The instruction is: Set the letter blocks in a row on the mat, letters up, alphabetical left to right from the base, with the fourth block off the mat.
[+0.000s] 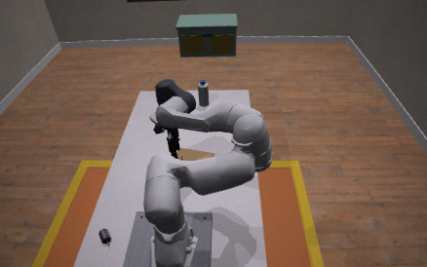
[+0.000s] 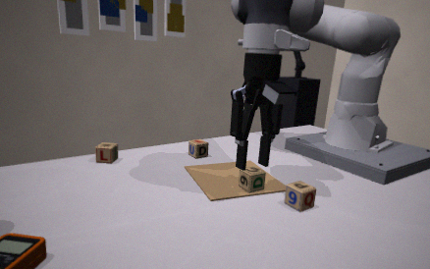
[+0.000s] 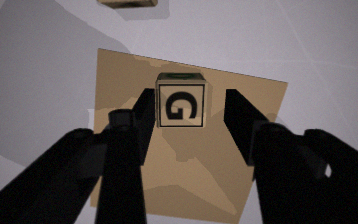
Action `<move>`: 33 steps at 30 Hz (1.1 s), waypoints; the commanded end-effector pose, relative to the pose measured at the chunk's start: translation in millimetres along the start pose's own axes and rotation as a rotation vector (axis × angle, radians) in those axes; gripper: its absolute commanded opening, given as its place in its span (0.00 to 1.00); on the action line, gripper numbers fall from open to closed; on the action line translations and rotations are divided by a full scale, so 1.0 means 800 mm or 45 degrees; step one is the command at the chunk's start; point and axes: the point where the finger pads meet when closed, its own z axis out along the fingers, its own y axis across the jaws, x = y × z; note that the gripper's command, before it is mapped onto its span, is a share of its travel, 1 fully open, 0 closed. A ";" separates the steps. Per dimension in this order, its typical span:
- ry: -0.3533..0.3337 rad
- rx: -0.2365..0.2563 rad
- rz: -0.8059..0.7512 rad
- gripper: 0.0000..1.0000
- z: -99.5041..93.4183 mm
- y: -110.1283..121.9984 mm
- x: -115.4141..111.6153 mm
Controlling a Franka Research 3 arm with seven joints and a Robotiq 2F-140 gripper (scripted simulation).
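Gripper (image 3: 190,125) apart, empty, straddling G block (image 3: 181,104) on mat (image 3: 125,80); four blocks total, three off mat

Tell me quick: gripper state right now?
Gripper: open, holding nothing; its fingers stand apart from the G block on the mat.

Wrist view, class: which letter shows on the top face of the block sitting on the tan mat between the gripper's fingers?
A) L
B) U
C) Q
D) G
D. The block resting on the mat shows a black G in a square frame on its upper face, and the open gripper straddles it with a visible gap on the right side.
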 end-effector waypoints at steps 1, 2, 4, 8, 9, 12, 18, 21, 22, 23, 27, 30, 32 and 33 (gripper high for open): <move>-0.011 0.023 -0.006 0.44 -0.015 -0.006 -0.005; -0.011 0.023 -0.006 0.44 -0.015 -0.006 -0.005; -0.011 0.023 -0.006 0.44 -0.026 -0.006 -0.005; -0.011 0.023 -0.006 0.44 -0.042 -0.006 -0.004; -0.011 0.023 -0.006 0.44 -0.044 -0.006 -0.004; -0.011 0.023 -0.006 0.44 -0.046 -0.006 -0.004; -0.011 0.023 -0.006 1.00 -0.046 -0.006 -0.004; -0.011 0.023 -0.006 1.00 -0.046 -0.006 -0.004; -0.011 0.023 -0.006 1.00 -0.046 -0.006 -0.004; -0.011 0.023 -0.006 1.00 -0.046 -0.006 -0.004; -0.011 0.023 -0.006 1.00 -0.046 -0.006 -0.004; -0.011 0.023 -0.006 1.00 -0.046 -0.006 -0.004; -0.011 0.023 -0.006 1.00 -0.046 -0.006 -0.004; -0.011 0.023 -0.006 1.00 -0.046 -0.006 -0.004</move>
